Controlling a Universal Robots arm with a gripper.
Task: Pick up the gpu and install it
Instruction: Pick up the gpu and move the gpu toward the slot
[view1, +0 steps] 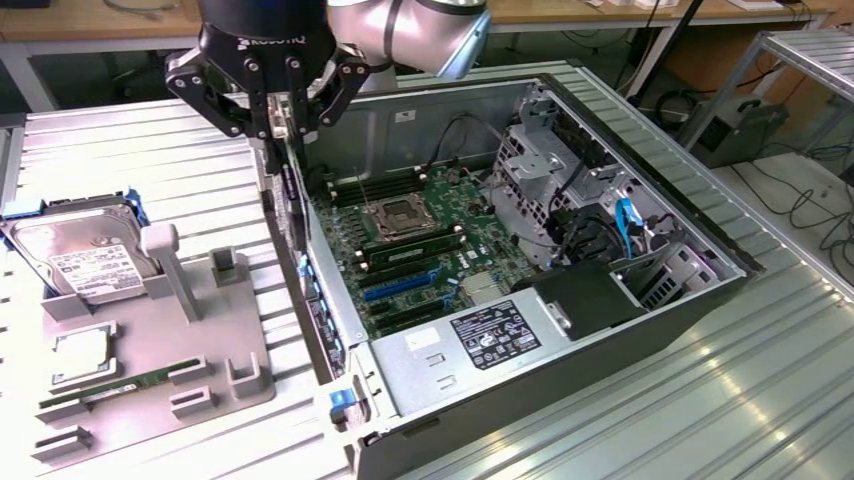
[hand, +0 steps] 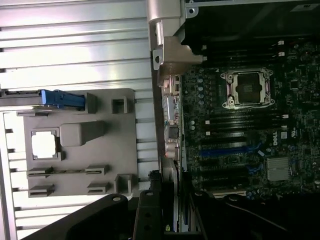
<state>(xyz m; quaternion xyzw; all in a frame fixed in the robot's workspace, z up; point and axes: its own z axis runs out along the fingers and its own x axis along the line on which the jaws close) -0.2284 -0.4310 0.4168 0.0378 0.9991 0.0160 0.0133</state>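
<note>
Gripper (view1: 283, 125), marked ROBOTIQ: fingers clamped on the gpu (view1: 287, 172), which hangs edge-on over the open computer case (view1: 667, 310) wall at the exterior view's left. Motherboard (hand: 240, 125): DELL printed near the blue slots. Power supply (view1: 494, 335) and hard drive (view1: 83, 262) labels: print unreadable
</note>
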